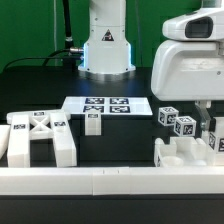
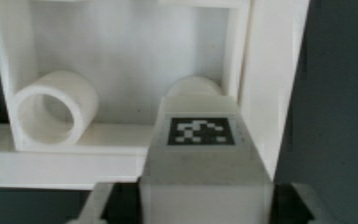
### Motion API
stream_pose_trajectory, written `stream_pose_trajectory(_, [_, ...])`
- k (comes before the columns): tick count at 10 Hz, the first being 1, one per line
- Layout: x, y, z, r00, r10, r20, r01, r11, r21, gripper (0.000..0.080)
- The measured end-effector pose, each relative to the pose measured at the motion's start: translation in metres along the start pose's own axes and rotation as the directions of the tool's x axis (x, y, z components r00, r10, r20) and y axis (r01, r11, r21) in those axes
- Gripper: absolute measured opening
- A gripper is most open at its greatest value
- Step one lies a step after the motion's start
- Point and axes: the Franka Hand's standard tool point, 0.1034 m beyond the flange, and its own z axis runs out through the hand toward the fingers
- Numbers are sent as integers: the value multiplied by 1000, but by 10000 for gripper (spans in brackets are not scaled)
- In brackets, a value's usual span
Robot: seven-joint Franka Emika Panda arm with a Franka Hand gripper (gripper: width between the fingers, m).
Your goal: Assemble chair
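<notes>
In the wrist view a white chair part with a squared end and a square tag (image 2: 199,132) runs between my fingers, and my gripper (image 2: 202,206) is shut on it. Just beyond it lies a white framed chair piece with a round peg (image 2: 51,108). In the exterior view my gripper (image 1: 208,134) is low at the exterior view's right, over a notched white piece (image 1: 182,156), and the held part shows below the hand, cut off by the picture's right edge. Two tagged blocks (image 1: 176,121) stand just beside it. The X-ribbed panel (image 1: 38,126) lies at the exterior view's left.
The marker board (image 1: 105,105) lies mid-table in front of the robot base (image 1: 105,50). A small tagged block (image 1: 93,123) stands near the marker board. A long plain white rail (image 1: 110,186) runs along the front edge.
</notes>
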Motion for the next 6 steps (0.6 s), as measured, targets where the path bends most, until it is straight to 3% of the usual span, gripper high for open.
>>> stream_pose_trajectory(1, [0,0,0,1000,-2,0,2,1000,0,286])
stream_pose_trajectory(3, [0,-1,0,982,190,0,-190,982,8,286])
stream_pose_trajectory(6, [1,2,1,829,560,11,-560,828,34,287])
